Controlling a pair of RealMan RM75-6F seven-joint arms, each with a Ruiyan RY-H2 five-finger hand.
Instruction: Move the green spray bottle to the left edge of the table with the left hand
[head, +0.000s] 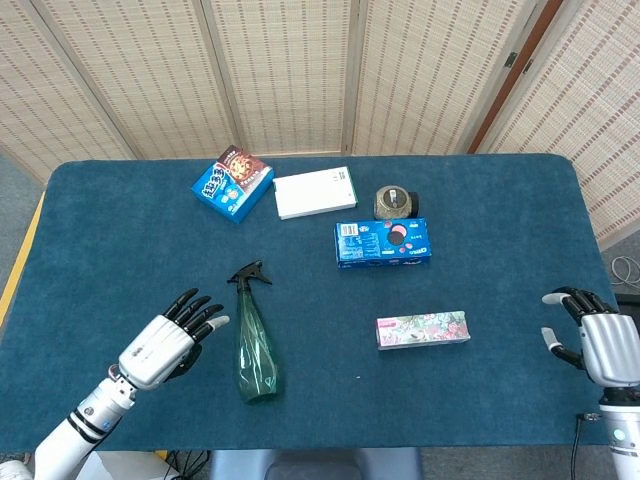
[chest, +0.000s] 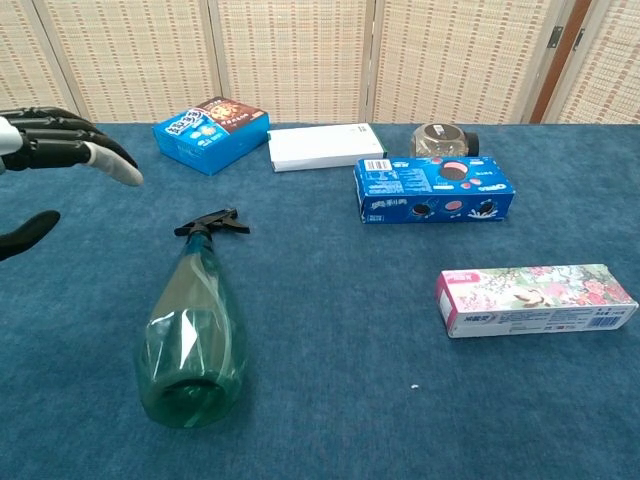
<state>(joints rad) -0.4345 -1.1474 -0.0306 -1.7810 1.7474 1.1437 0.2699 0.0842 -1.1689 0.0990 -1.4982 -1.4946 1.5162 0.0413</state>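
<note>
The green spray bottle (head: 254, 345) (chest: 193, 336) lies on its side on the blue table (head: 120, 240), its black trigger head pointing toward the back. My left hand (head: 165, 343) (chest: 50, 160) hovers just left of the bottle with its fingers spread and nothing in it, a short gap away. At the table's right edge my right hand (head: 598, 345) is held apart and holds nothing; the chest view does not show it.
A blue snack box (head: 232, 184), a white box (head: 315, 192), a round jar (head: 396, 202) and a blue cookie box (head: 383, 242) stand toward the back. A flowered box (head: 422, 329) lies right of the bottle. The table's left edge (head: 22, 262) runs along the yellow strip.
</note>
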